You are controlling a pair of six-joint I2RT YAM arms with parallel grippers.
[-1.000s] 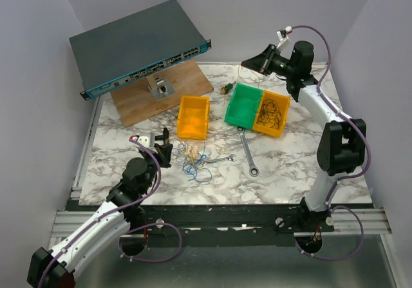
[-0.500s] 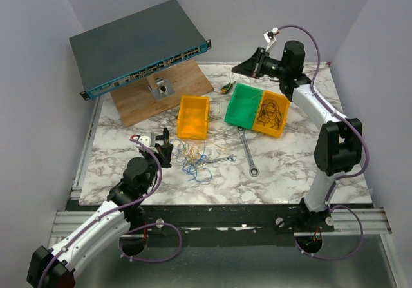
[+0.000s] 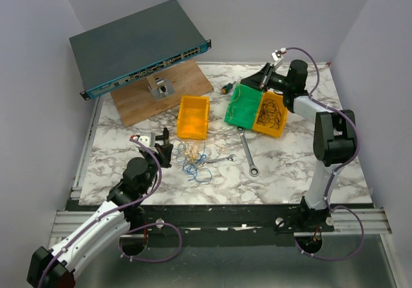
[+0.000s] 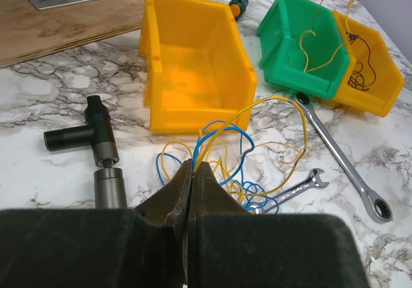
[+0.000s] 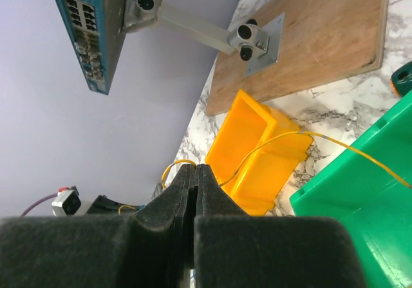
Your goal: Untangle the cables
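Cables [image 4: 235, 175] fanning from clenched left hand [image 4: 193, 165], right hand [image 5: 195, 169] pinching one yellow strand [image 5: 290, 133] over green bin [image 5: 360, 211]

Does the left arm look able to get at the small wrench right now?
Probably yes: the small wrench lies near the left gripper, partly under tangled cables, but its jaws are shut on the cables.

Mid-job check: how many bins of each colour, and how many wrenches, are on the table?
Yellow bins: 2
Green bin: 1
Wrenches: 2
Total: 5
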